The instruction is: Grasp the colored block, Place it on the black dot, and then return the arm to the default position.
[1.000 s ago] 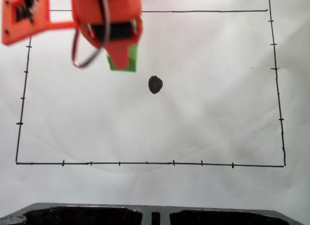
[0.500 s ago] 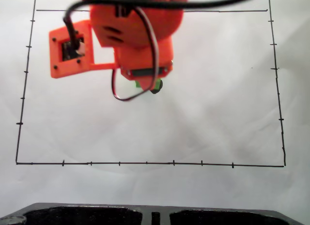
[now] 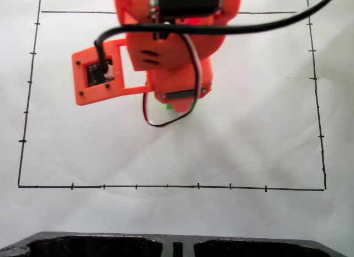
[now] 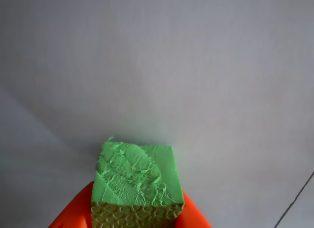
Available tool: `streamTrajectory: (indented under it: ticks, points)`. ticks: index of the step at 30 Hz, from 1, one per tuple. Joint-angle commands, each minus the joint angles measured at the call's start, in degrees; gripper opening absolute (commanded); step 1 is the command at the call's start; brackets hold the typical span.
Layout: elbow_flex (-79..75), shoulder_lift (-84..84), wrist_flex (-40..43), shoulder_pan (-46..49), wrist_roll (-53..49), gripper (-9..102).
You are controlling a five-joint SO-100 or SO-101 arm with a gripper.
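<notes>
The orange arm point(image 3: 171, 52) has swung from upper left to mid-sheet w/in the last sec, now covering the black dot. Gripper point(image 4: 135, 213) is closed on the green foam block point(image 4: 136, 176), held above paper; a sliver point(image 3: 167, 107) peeks beneath. Release probably next.

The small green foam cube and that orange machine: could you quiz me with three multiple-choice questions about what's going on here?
1. Where is the small green foam cube?
A. In the orange pincer
B. Lying beside the bottom line
C. On the dark tray

2. What colour is the arm?
A. Blue
B. Orange
C. White

3. The pincer is:
A. Wide open, empty
B. Shut on the cube
C. Folded away

Answers: 1 A, the wrist view shows orange fingers on both sides of the cube. 2 B, the fixed view shows bright orange plastic. 3 B, the cube sits gripped between them.
</notes>
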Motion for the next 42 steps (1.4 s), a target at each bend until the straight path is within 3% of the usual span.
streamTrajectory:
  ticks: [1,12,24,31,37,41,42]
  points:
    - [-1.1,0.5,-0.5,1.2,-1.0,15]
    - [-0.3,-0.6,0.1,-0.2,-4.0,32]
    - [-0.3,14.9,11.7,-1.2,-8.2,47]
    - [0.6,31.2,22.9,2.5,-11.7,45]
    - [5.1,45.4,26.4,9.6,-17.8,40]
    - [9.3,55.0,26.4,11.9,-19.3,30]
    - [10.8,57.1,26.6,11.8,-18.7,23]
